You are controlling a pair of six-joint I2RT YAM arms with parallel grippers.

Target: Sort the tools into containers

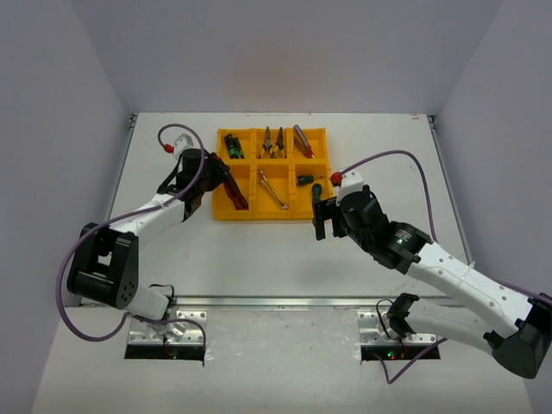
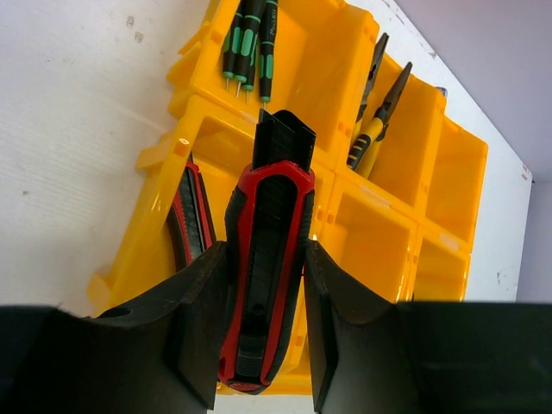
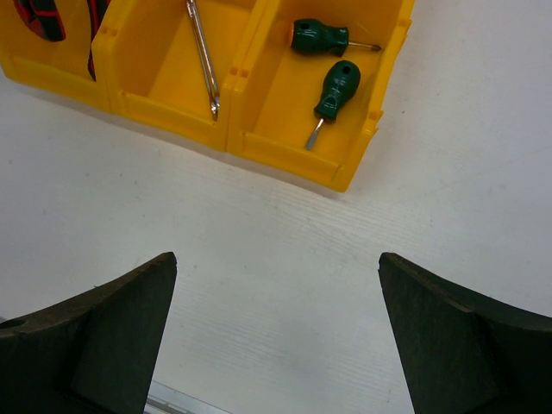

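Note:
The yellow tray (image 1: pixel 272 216) lies at the middle back of the table. My left gripper (image 1: pixel 222 171) is shut on a red-black utility knife (image 2: pixel 274 198) and holds it above the near-left compartment, where another knife (image 2: pixel 191 224) lies. The far row holds slim dark green drivers (image 2: pixel 248 43), yellow-handled pliers (image 2: pixel 375 112) and screwdrivers (image 1: pixel 302 140). A silver wrench (image 3: pixel 203 56) lies in the near-middle compartment and two green-handled screwdrivers (image 3: pixel 335 88) in the near-right one. My right gripper (image 3: pixel 276 259) is open and empty over bare table just in front of the tray's near-right corner (image 3: pixel 345 177).
White walls stand at the table's left, right and back. A metal rail (image 1: pixel 276 302) runs along the near edge by the arm bases. Purple cables (image 1: pixel 397 155) loop above both arms.

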